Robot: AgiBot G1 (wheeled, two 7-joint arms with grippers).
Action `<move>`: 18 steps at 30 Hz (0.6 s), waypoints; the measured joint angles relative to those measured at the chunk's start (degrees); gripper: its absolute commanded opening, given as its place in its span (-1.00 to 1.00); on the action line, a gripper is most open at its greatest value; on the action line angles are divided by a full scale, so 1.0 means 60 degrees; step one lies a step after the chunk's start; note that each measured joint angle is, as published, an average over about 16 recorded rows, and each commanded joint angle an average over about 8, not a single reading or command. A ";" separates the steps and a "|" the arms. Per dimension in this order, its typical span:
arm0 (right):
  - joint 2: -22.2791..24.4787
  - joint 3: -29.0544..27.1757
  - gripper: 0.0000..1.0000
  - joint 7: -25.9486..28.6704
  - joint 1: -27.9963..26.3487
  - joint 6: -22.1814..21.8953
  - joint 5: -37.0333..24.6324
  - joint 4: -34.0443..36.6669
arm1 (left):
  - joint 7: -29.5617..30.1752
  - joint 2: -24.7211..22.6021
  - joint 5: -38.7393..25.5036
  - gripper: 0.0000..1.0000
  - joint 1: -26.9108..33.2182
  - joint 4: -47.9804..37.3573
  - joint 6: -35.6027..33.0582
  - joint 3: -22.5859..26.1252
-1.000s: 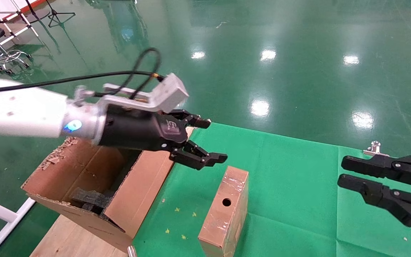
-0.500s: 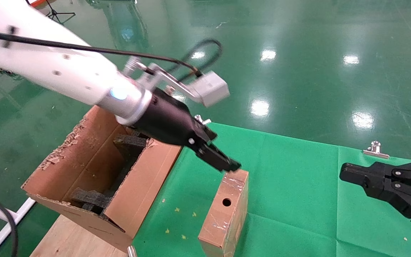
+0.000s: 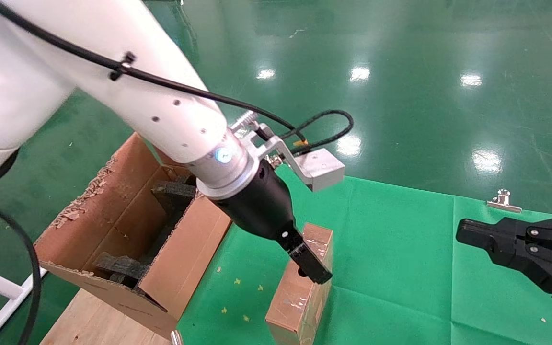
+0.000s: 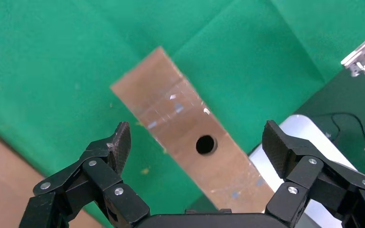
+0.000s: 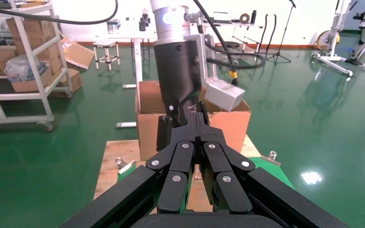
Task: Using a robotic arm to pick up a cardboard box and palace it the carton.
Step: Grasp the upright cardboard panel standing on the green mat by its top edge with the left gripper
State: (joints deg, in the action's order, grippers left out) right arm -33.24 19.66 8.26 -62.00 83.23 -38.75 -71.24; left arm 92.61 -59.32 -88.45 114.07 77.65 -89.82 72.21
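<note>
End effector [image 4: 195,147] spread over cardboard box [image 4: 190,137]

One small box [image 3: 300,297] stands on the green tabletop [image 3: 400,268]. One carton [image 3: 127,239] sits beside it, with two foam blocks [image 3: 173,194] showing inside. Two claws are in view: the left claw [image 3: 312,270] on one white arm [image 3: 127,91], and the right claw [image 3: 467,232]. Two metal clips sit at the tabletop's far edge.

A green cloth [image 3: 400,249] with silver clips [image 3: 503,201] covers the wooden tabletop [image 3: 94,321].
</note>
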 measured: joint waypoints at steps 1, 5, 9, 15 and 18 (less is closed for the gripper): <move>0.0000 0.0000 -1.00 0.0000 0.0000 0.0000 0.0000 0.0000 | 0.0153 -0.0070 0.0018 1.00 0.0068 0.0002 0.0022 0.0184; 0.0000 0.0000 -1.00 0.0000 0.0000 0.0000 0.0000 0.0000 | 0.0725 -0.0293 0.0096 1.00 0.0246 0.0005 0.0128 0.0809; 0.0000 0.0000 -1.00 0.0000 0.0000 0.0000 0.0000 0.0000 | 0.1206 -0.0412 0.0173 1.00 0.0313 0.0004 0.0270 0.1230; 0.0000 0.0001 -1.00 0.0000 0.0000 0.0000 0.0000 0.0000 | 0.1547 -0.0429 0.0285 1.00 0.0329 0.0001 0.0509 0.1473; 0.0000 0.0001 -1.00 0.0000 0.0000 0.0000 0.0000 0.0000 | 0.1599 -0.0393 0.0321 1.00 0.0337 -0.0002 0.0603 0.1507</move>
State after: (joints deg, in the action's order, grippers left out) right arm -33.24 19.67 8.26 -62.00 83.23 -38.75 -71.24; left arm 102.20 -61.68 -86.53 116.09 77.64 -86.21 81.26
